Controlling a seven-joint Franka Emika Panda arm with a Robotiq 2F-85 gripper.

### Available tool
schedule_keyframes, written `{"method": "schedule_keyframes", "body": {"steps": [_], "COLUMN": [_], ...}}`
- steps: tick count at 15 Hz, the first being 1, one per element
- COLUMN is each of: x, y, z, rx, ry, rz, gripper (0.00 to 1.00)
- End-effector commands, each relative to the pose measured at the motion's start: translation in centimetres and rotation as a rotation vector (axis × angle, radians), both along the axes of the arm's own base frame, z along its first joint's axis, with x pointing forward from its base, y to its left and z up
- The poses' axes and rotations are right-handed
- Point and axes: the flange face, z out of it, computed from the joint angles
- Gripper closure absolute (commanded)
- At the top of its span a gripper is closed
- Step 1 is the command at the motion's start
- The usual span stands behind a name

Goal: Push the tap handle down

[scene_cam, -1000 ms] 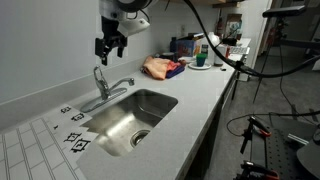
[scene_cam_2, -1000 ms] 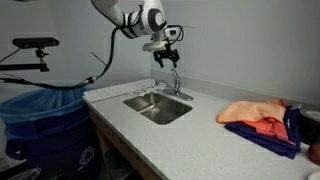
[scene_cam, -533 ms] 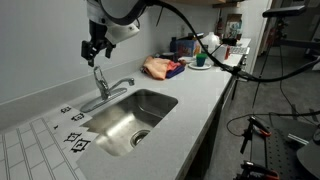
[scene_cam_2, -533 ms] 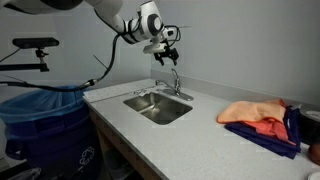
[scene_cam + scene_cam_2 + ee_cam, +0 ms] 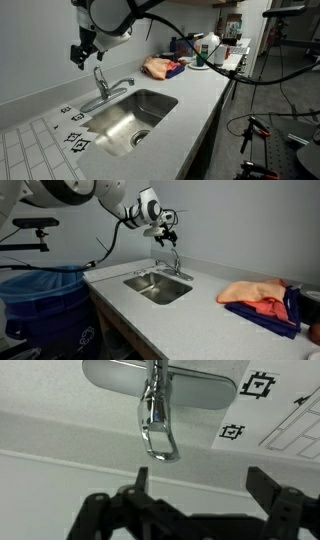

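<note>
Hovering with fingers spread wide, the gripper (image 5: 77, 55) hangs above the tap handle (image 5: 122, 82), apparently not touching.

In the wrist view your claw (image 5: 200, 488) is black and the tap (image 5: 160, 422) at twelve o'clock is chrome. Black-and-white square markers (image 5: 259, 384) show at two o'clock. The worktop (image 5: 190, 100) is pale grey, the sink (image 5: 118, 122) steel, the cloth (image 5: 255, 292) orange and the bin (image 5: 40, 305) blue.
</note>
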Motion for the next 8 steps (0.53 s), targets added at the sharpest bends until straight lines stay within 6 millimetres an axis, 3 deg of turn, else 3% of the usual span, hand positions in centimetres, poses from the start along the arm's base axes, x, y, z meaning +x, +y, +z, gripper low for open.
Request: {"method": "schedule_keyframes", "body": {"steps": [1, 8], "x": [1.6, 2.3], "y": [1.0, 2.9], "z": [-0.8, -3.1], "rx": [0.000, -0.016], "ry": [-0.027, -0.030], "rz": [-0.025, -0.045], "gripper": [0.00, 0.00]}}
